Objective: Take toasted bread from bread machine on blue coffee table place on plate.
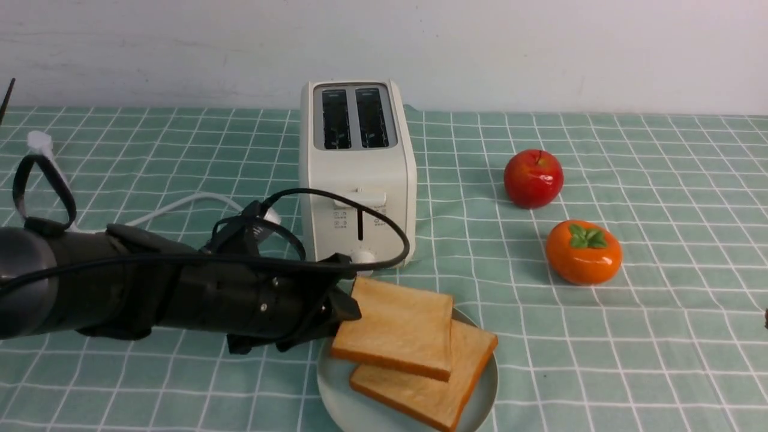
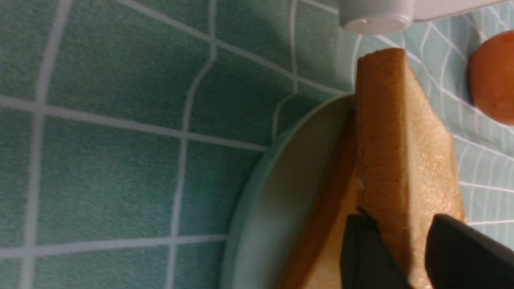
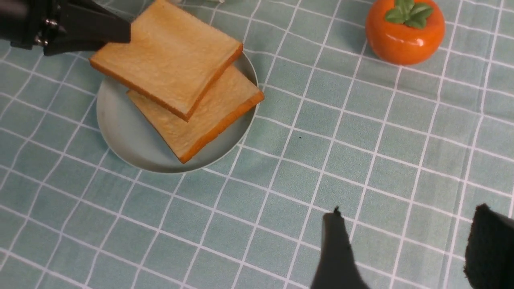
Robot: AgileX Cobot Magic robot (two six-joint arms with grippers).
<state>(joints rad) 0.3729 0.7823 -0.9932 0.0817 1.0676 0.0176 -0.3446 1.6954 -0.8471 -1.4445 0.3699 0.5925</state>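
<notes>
Left gripper (image 1: 351,312) low at near left, jaws clamped on the left edge of the upper toast slice (image 1: 396,327). That slice overlaps the lower toast slice (image 1: 444,384), which lies flat on the plate (image 1: 348,402), near centre of the blue coffee table (image 1: 600,360). Bread machine (image 1: 357,180) stands upright just beyond the plate. Apple (image 1: 533,178) and persimmon (image 1: 583,252) sit further right, apart from the plate. Right gripper (image 3: 408,208) hovers over bare cloth at near right, jaws spread, holding nothing.

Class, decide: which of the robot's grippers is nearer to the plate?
Left. The left gripper holds the top toast slice at the plate; the right gripper hangs over cloth, well away.
</notes>
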